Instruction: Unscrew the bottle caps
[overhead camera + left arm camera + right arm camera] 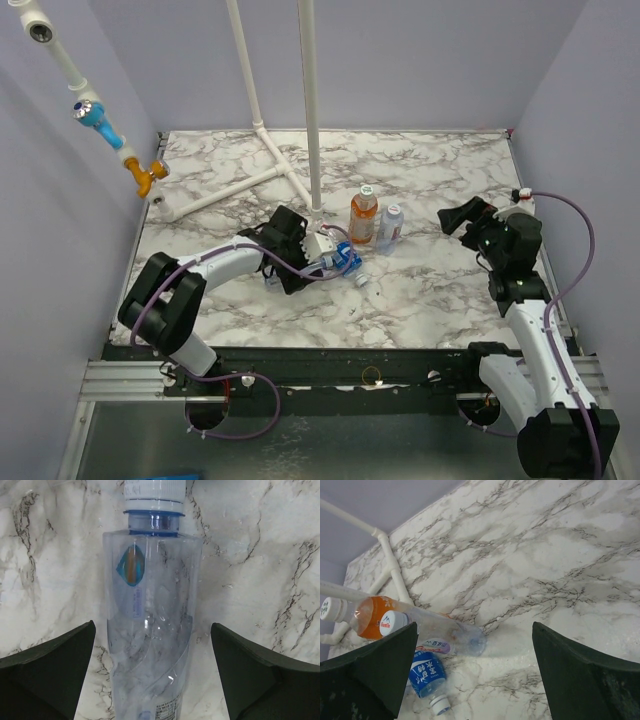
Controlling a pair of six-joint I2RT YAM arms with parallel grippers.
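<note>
- Clear plastic formed the bottle (155, 570) that appeared to lie lengthwise on the marble table (260, 555), between the fingers of the left gripper (152, 630). Its white cap (152, 492) was screwed on at the far end.
- The left gripper's jaws were spread, with a gap on each side of the bottle and nothing gripped.
- The right gripper (474, 626) was spread and empty, well apart from the bottles.
- The step in hand was judged to be securing the body.
- Closure was best centred on the body below the shoulder, with moderate force, as the thin walls would probably buckle.
- A round body could spin in the grip, so the cap needed a square hold in line with the bottle's axis.
- An orange bottle (363, 215) and a second clear bottle (391, 225) stood capped nearby.
</note>
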